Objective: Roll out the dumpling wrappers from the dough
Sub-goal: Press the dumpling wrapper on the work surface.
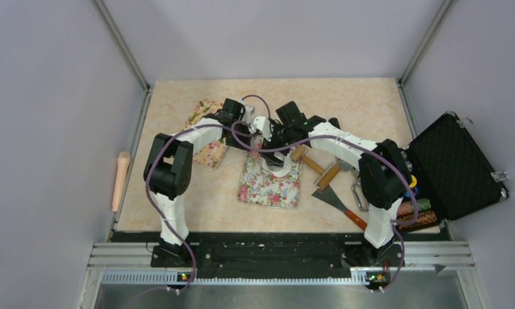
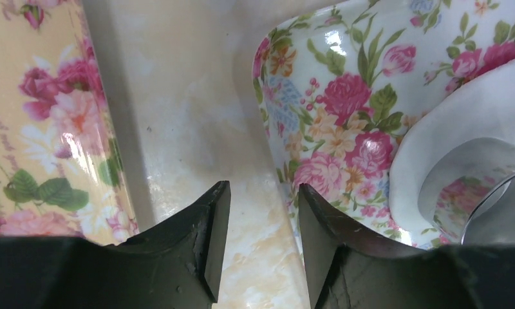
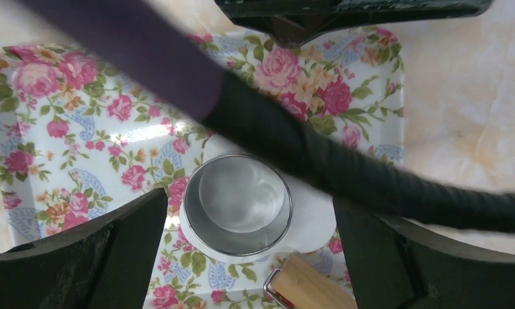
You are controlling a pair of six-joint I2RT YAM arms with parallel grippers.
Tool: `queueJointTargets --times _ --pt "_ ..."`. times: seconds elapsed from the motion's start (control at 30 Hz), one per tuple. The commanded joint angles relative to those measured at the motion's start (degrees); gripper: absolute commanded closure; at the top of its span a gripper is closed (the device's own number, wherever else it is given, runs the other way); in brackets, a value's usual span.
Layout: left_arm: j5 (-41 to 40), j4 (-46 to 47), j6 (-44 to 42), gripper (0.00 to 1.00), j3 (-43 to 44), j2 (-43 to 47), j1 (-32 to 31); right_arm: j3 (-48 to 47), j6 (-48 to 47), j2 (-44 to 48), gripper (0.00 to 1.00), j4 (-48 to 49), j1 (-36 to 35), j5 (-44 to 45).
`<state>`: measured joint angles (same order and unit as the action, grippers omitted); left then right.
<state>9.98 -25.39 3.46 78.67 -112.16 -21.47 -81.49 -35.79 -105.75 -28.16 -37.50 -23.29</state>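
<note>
A flat sheet of white dough lies on the white floral tray. A round metal cutter ring stands on the dough, and white dough shows inside it as a round disc, the dumpling wrapper. My right gripper hangs wide open above the ring, touching nothing. My left gripper is open over bare table beside the tray's left edge, nothing between its fingers. The ring and dough sit to its right. In the top view only the right gripper is over the tray; the left is beside it.
A yellow floral tray lies left of the left gripper. A wooden-handled roller and a scraper lie right of the white tray. An open black case fills the right edge. A rolling pin rests beyond the table's left rim.
</note>
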Motion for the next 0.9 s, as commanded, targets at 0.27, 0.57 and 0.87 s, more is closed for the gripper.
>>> queueJointTargets --times 0.27,0.57,0.87 --pt "-5.9 -4.7 2.2 0.78 7.1 -4.5 -1.2 -0.9 3.0 -2.4 0.01 -1.2 -0.6 1.2" --pt "-8.2 -4.9 2.0 0.86 7.3 -4.7 -2.3 -2.2 5.2 -3.6 0.01 -1.1 -2.4 1.4" --pt "-8.5 -4.4 2.2 0.87 6.7 -4.2 -2.3 -3.1 6.7 -5.4 0.01 -1.0 -3.1 1.7"
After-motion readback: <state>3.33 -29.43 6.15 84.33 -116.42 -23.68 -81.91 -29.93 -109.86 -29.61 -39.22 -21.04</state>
